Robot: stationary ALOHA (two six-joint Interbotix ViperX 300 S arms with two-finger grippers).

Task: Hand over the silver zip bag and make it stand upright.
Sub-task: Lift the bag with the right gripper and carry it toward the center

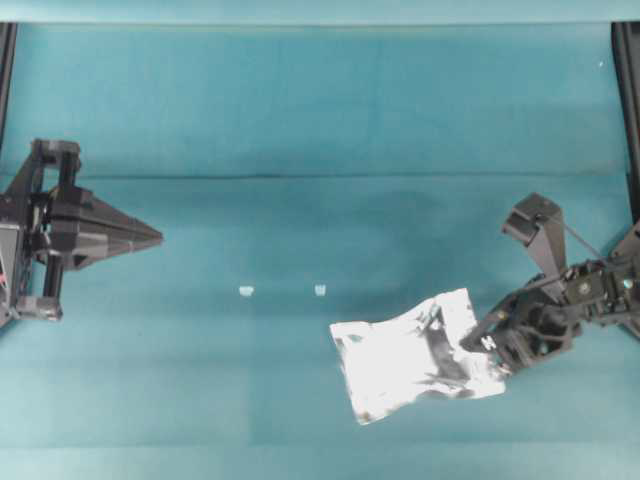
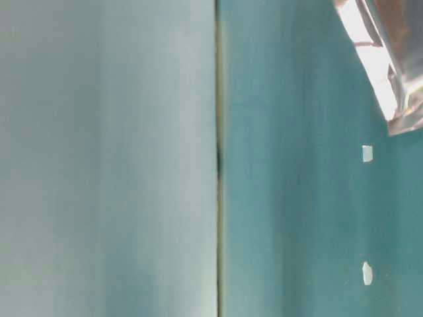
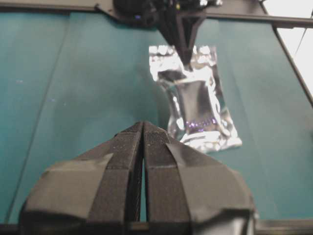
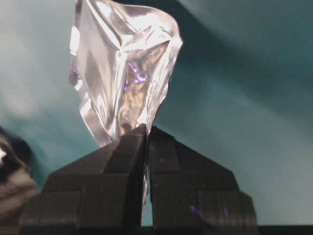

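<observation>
From above, one silver zip bag [image 1: 415, 355] lies lower right, long axis slanting left-to-right, its right end pinched by the right gripper [image 1: 487, 343]; two white scraps [image 1: 246, 291] sit apart mid-table. Left wrist view: left gripper [image 3: 144, 128] clenched, empty. Right wrist view: bag sticks up from clamped jaws.

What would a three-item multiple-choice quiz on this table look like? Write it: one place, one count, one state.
1. Where is the shiny crinkled silver foil zip bag?
A. far left
B. right of centre, near edge
C. far edge

2. How many tiny white scraps lie on the teal cloth?
A. none
B. two
C. five

3. What is the black left gripper doing?
A. shut, empty
B. open wide
C. gripping the bag

Key: B, the overhead view shows it beside the black right gripper, which pinches its edge; B, one scrap and another; A, its fingers meet with nothing between.
</observation>
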